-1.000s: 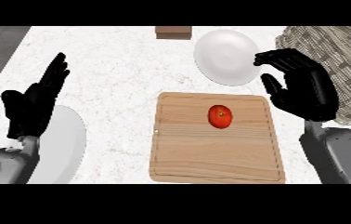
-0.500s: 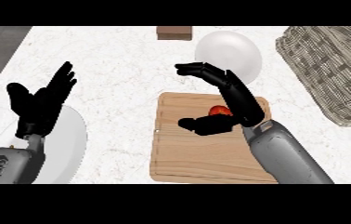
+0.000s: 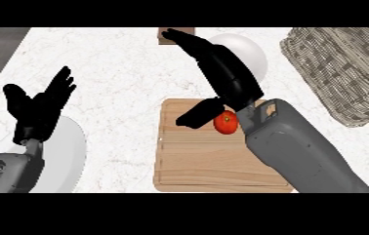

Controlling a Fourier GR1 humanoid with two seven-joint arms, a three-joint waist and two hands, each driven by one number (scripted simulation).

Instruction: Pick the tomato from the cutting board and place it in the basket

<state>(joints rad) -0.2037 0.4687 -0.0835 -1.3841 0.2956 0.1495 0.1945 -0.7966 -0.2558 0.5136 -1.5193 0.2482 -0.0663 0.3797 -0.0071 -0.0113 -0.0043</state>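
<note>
The cutting board (image 3: pixel 194 166) lies on the surface (image 3: pixel 122 68) beneath the right forearm. The tomato (image 3: pixel 225 123) sits on the board's far part, just under the heel of the right hand (image 3: pixel 227 78), tucked beside its thumb; whether they touch cannot be told. That hand is open, fingers straight and stretched away to the far left, thumb spread low. The left hand (image 3: pixel 36 109) rests open near the left edge, fingers up, over a white plate (image 3: pixel 69 148). Behind the right hand's palm lies a second plate (image 3: pixel 252 51). Well to its right stands the basket (image 3: pixel 331 68). Past its fingertips sits a brown block (image 3: pixel 168 38).
</note>
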